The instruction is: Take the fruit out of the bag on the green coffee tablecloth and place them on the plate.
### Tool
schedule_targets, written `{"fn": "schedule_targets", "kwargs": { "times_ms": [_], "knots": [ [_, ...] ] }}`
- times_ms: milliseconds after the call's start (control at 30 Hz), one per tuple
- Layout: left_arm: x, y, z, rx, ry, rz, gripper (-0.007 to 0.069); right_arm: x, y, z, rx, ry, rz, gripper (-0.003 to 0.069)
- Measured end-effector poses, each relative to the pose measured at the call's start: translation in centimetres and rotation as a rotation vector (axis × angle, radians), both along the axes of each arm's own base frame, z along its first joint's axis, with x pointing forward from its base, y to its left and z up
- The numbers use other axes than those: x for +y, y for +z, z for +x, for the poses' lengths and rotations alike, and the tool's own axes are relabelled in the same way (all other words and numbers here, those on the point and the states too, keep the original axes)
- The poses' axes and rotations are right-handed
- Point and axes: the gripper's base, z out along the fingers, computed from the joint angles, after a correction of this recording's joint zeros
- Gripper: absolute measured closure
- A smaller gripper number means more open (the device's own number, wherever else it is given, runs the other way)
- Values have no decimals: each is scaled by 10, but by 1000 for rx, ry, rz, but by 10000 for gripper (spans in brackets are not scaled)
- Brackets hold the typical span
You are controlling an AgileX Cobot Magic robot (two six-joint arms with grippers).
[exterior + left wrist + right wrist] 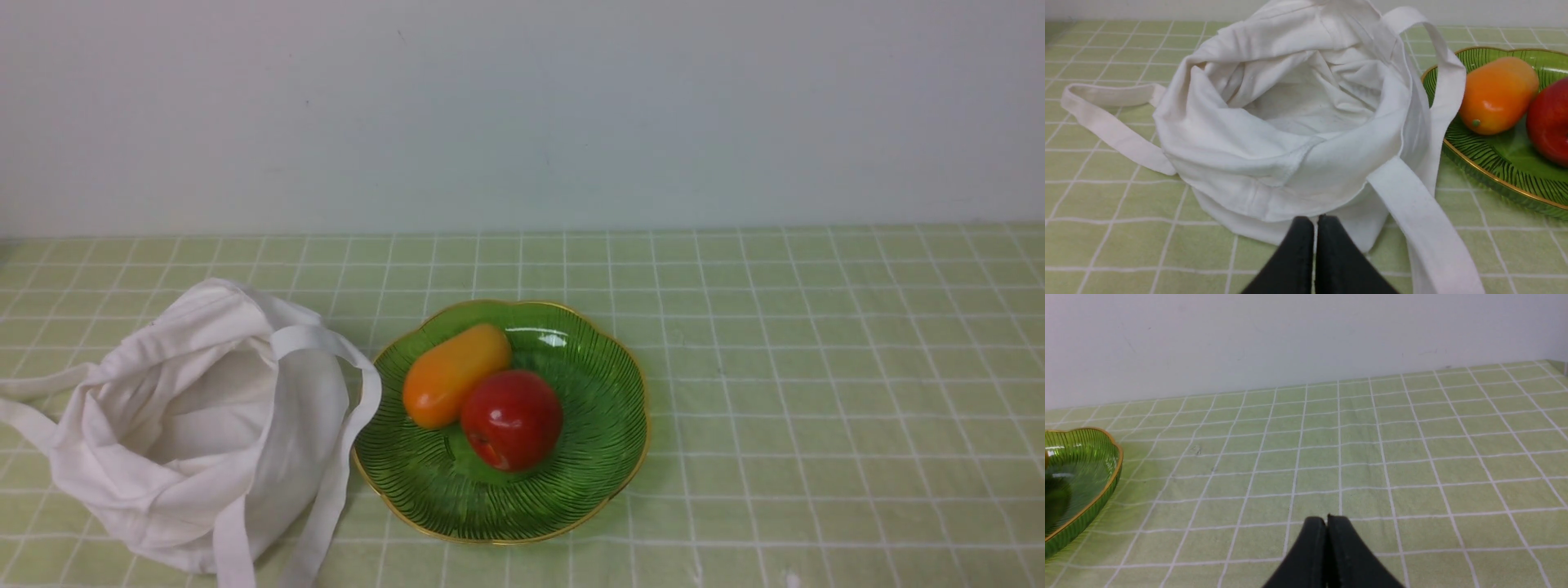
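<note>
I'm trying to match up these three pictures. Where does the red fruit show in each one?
Front view: the red fruit lies in the plate, touching an orange fruit.
Left wrist view: red fruit cut off at the picture's edge, beyond the bag.
Right wrist view: not in it.
Shared landmark: the plate's gold rim.

No text, label, brand, number or sign can be read in any view. The soft white cloth tote bag [204,425], the translucent green glass plate with its gold scalloped rim [571,490] and the pale green grid-lined tablecloth [816,367] all carry no writing.
</note>
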Motion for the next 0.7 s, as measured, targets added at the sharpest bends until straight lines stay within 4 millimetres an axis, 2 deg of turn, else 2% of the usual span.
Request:
{"fn": "schedule_targets", "kwargs": {
  "times_ms": [267, 700],
  "knots": [
    [0, 0, 0, 0, -8, -2, 632, 0, 0, 0, 0, 0, 0, 673],
    [4, 0, 0, 0, 77, -1, 632, 0, 0, 0, 1, 0, 0, 673]
  ]
}}
